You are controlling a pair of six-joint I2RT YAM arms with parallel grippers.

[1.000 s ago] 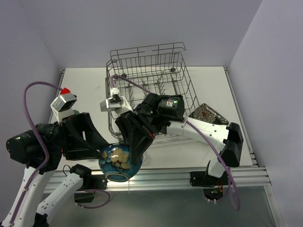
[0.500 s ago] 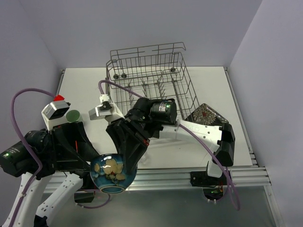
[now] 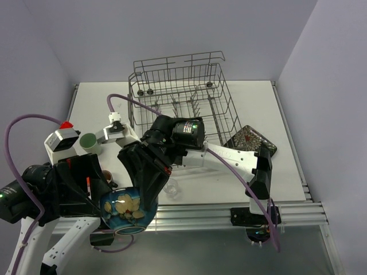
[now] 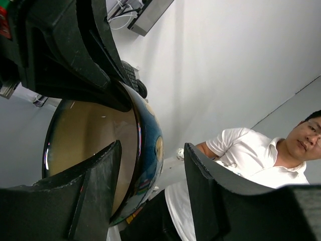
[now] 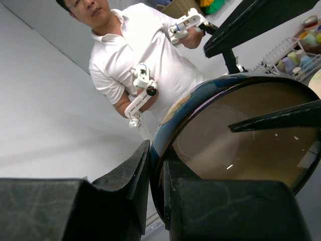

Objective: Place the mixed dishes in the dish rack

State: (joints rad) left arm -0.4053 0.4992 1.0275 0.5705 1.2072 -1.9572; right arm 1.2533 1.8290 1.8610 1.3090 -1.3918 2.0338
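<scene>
Jaws of right gripper (image 5: 157,161) pinch half-hidden blue bowl (image 5: 235,135); left gripper (image 4: 153,150) straddles rim unclosed.

The blue bowl (image 3: 127,211) in your right claw (image 5: 158,160) is glossy glazed ceramic, smooth and reflective inside. Right claw and left claw (image 4: 153,150) have matt black plastic fingers, faintly scuffed. Beyond them, the dish rack (image 3: 223,114) is grey metal wire.

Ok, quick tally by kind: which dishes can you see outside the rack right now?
Bowls: 1 (blue bowl)
Cups: 1 (pale green cup)
Glasses: 1 (clear glass)
Plates: 1 (black square plate)
Unclear: 1 (brownish piece, mostly hidden)
Total: 5, none seen in the dish rack.
</scene>
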